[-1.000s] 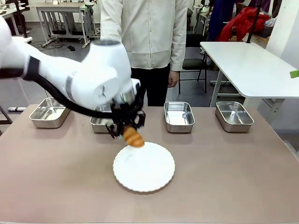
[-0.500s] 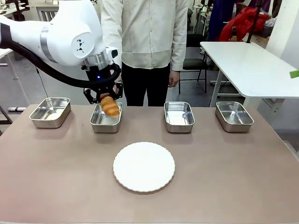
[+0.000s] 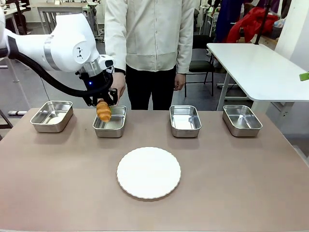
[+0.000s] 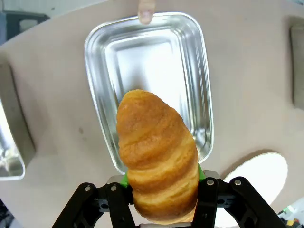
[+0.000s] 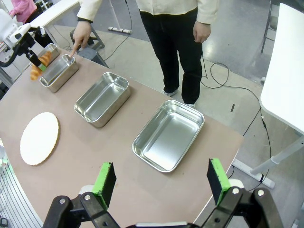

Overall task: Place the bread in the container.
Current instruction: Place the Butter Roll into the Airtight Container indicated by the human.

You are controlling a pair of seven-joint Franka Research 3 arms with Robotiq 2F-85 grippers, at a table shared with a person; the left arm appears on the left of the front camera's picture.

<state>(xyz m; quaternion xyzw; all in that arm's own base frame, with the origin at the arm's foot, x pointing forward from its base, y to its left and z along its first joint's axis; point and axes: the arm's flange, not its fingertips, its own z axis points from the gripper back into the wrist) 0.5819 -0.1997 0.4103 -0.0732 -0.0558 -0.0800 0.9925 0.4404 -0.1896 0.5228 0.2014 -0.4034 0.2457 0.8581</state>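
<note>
1. Right now, the golden-brown, ridged croissant (image 3: pixel 103 110) is hanging in the air, clamped between the green pads of the left black two-finger gripper (image 3: pixel 100 102), its tapered free end pointing down at the table.
2. Beneath it, the small shallow stainless-steel tray with the rolled rim (image 3: pixel 110 128) is waiting with nothing in it, second from the robot's left in a row of four look-alike trays; in the left wrist view the bread (image 4: pixel 157 156) is overlapping this tray's near rim (image 4: pixel 205 95) rather than sitting over its middle.
3. Across the table, the person's hand (image 5: pixel 79 37) is pointing a fingertip (image 4: pixel 146 10) at that tray's far rim.
4. Nearer the robot, the round white scalloped plate (image 3: pixel 148 172) is lying bare on the brown table (image 3: pixel 241 183).
5. Off to the side, the right gripper (image 5: pixel 161 183) is hovering with its jaws spread wide apart, holding nothing.
6. Judging the risk: a release from this spot could be dropping the croissant onto the rim, tipping it out onto the table, because it is hanging off-centre.
7. Also, a hurried descent could be bringing the gripper close to the pointing finger.
</note>
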